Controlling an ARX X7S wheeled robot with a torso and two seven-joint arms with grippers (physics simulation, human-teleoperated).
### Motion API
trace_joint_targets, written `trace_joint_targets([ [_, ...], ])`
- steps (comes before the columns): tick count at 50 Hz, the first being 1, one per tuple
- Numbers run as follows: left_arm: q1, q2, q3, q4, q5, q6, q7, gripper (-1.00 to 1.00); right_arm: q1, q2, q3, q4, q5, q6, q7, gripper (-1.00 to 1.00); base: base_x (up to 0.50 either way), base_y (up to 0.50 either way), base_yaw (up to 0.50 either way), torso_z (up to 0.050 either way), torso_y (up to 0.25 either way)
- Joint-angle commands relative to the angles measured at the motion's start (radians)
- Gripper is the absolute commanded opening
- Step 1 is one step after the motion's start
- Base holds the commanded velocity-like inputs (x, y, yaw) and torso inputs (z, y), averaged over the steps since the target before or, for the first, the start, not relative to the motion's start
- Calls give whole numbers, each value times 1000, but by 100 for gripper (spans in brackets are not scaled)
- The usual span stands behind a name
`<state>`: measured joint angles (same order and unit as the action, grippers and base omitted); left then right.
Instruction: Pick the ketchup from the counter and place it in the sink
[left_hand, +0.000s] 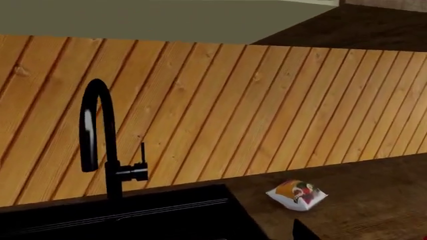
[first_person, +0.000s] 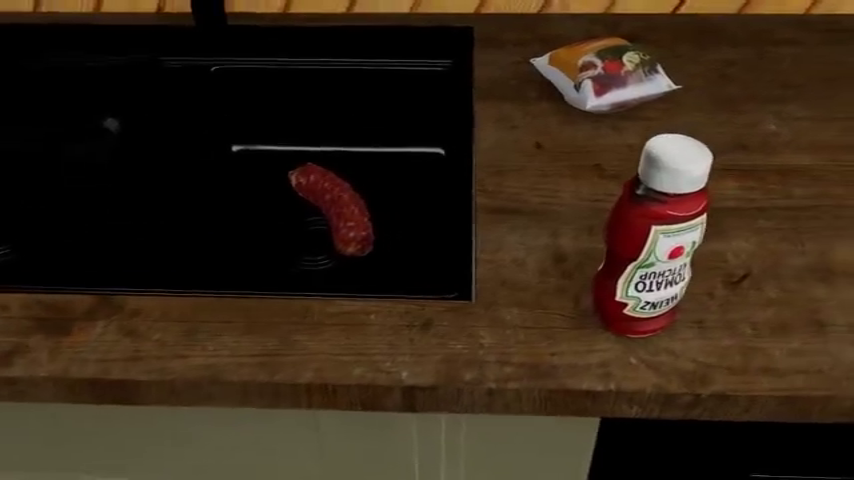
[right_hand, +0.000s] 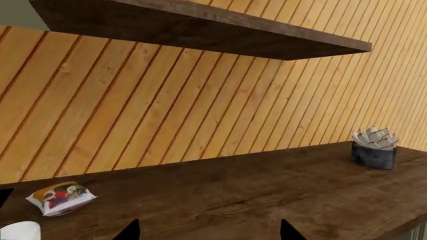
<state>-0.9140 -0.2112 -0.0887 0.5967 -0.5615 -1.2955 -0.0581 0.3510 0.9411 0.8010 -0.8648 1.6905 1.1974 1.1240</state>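
The ketchup (first_person: 654, 240) stands upright on the counter (first_person: 534, 340), right of the sink (first_person: 134, 250); it is a red bottle with a white cap. Neither gripper shows in the head view. In the right wrist view my right gripper (right_hand: 208, 232) is open and empty above the counter (right_hand: 267, 190). Its two dark fingertips (right_hand: 130, 231) are wide apart, and the ketchup's white cap (right_hand: 19, 231) sits at the frame edge. In the left wrist view my left gripper (left_hand: 213, 235) hangs over the sink's edge (left_hand: 133, 215). One fingertip (left_hand: 303, 231) shows far off centre; the other is lost against the black basin.
A speckled red sausage (first_person: 334, 208) lies in the sink near the drain. A snack bag (first_person: 603, 72) lies on the counter behind the ketchup. The black faucet (left_hand: 100, 135) rises behind the sink. A potted succulent (right_hand: 374, 147) stands on the counter under a wall shelf (right_hand: 200, 30).
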Motion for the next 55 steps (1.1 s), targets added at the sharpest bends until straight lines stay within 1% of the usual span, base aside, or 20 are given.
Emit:
trace_joint_targets([
  [1, 1, -2, -4, 9, -13, -8, -9, 100, -19, -7, 30, -10, 7, -1, -10, 100, 328, -363, 0, 0, 0],
  [9, 1, -3, -5, 16, -22, -12, -15, 100, -28, -13, 44, -10, -4, 2, -30, 100, 329, -358, 0, 0, 0],
  [19, 10, -11, -9, 12, -26, 1, -16, 100, -14, -9, 12, -13, -22, -4, -36, 100, 335, -290, 0, 0, 0],
  [27, 10, -10, -13, 17, -35, -6, -25, 100, -31, -8, 11, -18, -36, 9, -39, 100, 286, 10, 0, 0, 2],
  [36, 11, -12, -15, 22, -44, -12, -32, 100, -70, -26, 69, -23, -65, 28, -81, 100, 193, 159, 0, 0, 0],
  [46, 16, -17, -14, 26, -53, -12, -35, 100, -66, -14, 78, -21, -2, -6, -31, 100, 139, 68, 0, 0, 1],
  [55, 16, -18, -9, 29, -61, -14, -42, 100, -61, -18, 64, -14, 15, -26, -13, 100, 135, -172, 0, 0, 0],
])
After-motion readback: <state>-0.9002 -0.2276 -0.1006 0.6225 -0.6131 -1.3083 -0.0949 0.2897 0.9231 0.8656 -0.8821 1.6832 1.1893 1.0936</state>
